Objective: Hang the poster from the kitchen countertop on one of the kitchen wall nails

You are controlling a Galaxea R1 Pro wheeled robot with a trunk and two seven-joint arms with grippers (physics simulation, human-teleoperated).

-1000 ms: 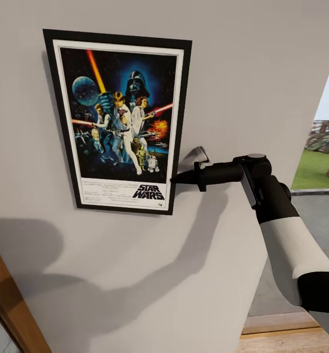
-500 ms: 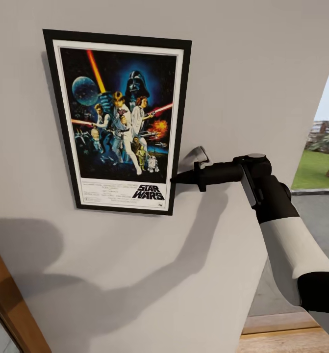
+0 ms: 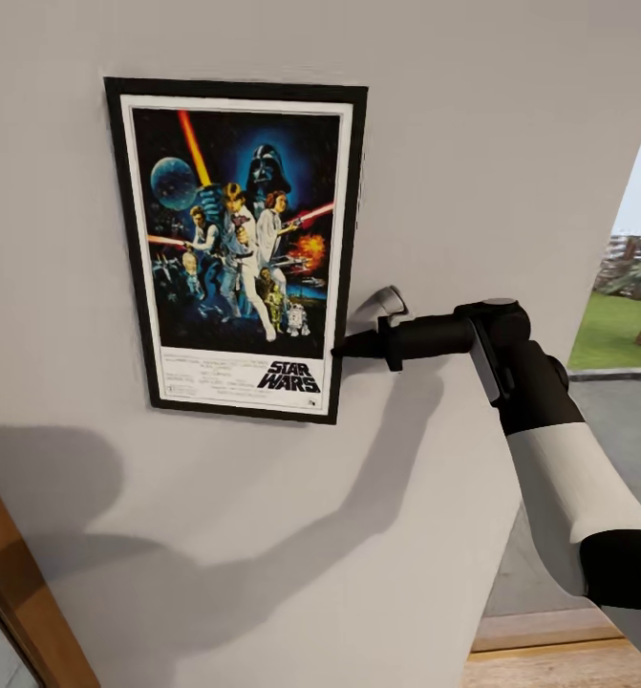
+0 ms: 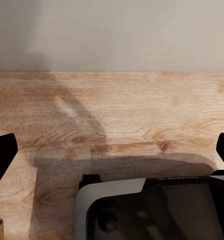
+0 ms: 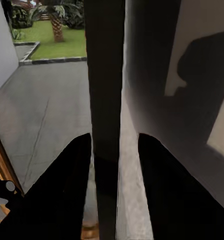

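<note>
- Poster (image 3: 239, 250) upright, flat vs pale grey wall (image 3: 473, 124), slightly tilted.
- R gripper (image 3: 344, 351) at poster's lower-right frame edge; in wrist view its 2 fingers (image 5: 59, 195) sit on either side of the dark frame edge, jaws partly open around it.
- L gripper (image 4: 112, 150) over wood floor (image 4: 117, 110), jaws spread wide, released.
- Doorway w/ lawn (image 3: 611, 330) at right.

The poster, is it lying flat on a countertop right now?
No, the poster stands upright against the grey wall, its edge between the right gripper jaws.
</note>
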